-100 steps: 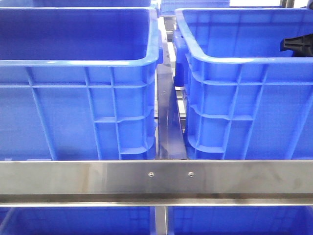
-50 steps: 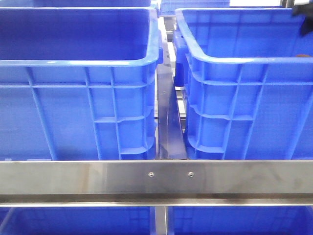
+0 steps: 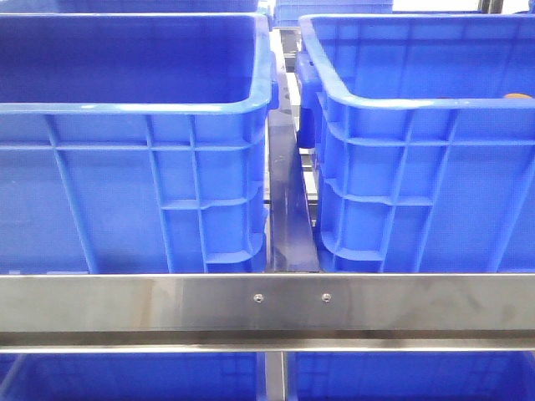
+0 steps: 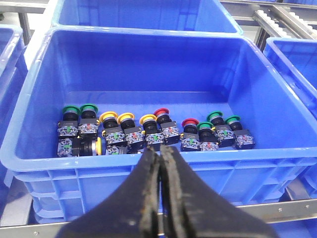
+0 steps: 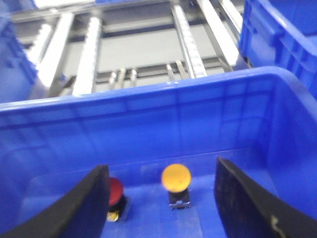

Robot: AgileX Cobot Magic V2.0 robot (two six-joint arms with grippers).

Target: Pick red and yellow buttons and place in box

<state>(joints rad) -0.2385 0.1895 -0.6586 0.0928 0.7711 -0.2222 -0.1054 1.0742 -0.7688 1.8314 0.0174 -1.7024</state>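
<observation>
In the left wrist view a blue bin (image 4: 148,158) holds a row of push buttons: yellow buttons (image 4: 126,119), red buttons (image 4: 161,113) and green ones (image 4: 89,108). My left gripper (image 4: 160,150) is shut and empty, hanging outside the bin's near wall. In the right wrist view my right gripper (image 5: 161,168) is open over the blue box (image 5: 148,119), with nothing between its fingers. On the box floor below stand a yellow button (image 5: 176,177) and a red button (image 5: 114,191), the red one partly hidden by a finger (image 5: 91,203). Neither gripper shows in the front view.
The front view shows two tall blue bins side by side, the left bin (image 3: 134,107) and the right bin (image 3: 418,104), behind a steel rail (image 3: 267,305). A narrow gap with a metal divider (image 3: 288,209) separates them. Roller conveyor tracks (image 5: 188,39) lie beyond the box.
In the front view the black right gripper stood at the right edge over the right bin, rose to the top corner, and has now left the view.
</observation>
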